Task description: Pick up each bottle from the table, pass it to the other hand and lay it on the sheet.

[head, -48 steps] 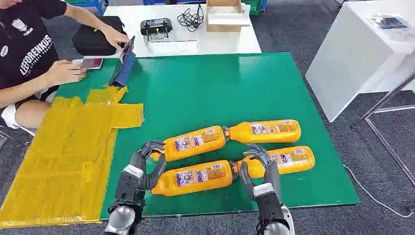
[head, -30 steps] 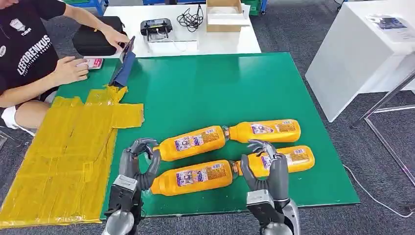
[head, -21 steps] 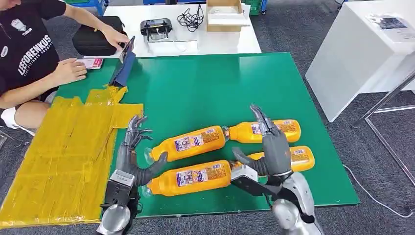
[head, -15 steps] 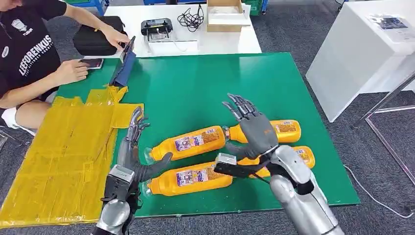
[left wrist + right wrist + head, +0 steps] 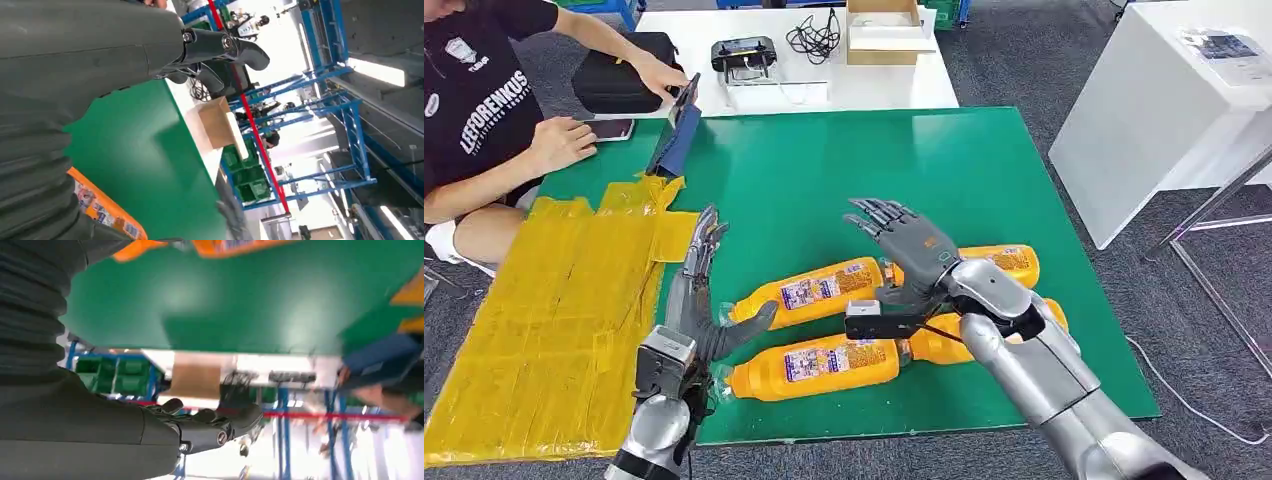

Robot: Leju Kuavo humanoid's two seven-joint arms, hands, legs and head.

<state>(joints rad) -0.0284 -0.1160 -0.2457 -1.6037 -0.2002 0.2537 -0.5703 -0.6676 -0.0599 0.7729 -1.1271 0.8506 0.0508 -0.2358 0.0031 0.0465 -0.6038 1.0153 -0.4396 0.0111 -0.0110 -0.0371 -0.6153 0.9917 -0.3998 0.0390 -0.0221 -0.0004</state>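
Beyond the bottles (image 5: 816, 290), a person (image 5: 484, 110) handles a phone (image 5: 610, 129).

Head view light: bright and even, it comes from above; my view is sharp over the whole green mat (image 5: 844, 170).
Shadows: soft and short, a weak one under my right hand (image 5: 911, 247) and under the bottles (image 5: 809, 291).
Glare: a little shine on the white table (image 5: 864, 85), no strong reflection on the mat.
Left wrist view: my left hand (image 5: 75, 65) is very close and dark; the background behind it is overexposed, almost white between the blue racks (image 5: 325, 85).
Right wrist view: clearly blurred, the bottles (image 5: 235, 246) at the edge are smeared; pale light patches lie on the mat (image 5: 240, 300).
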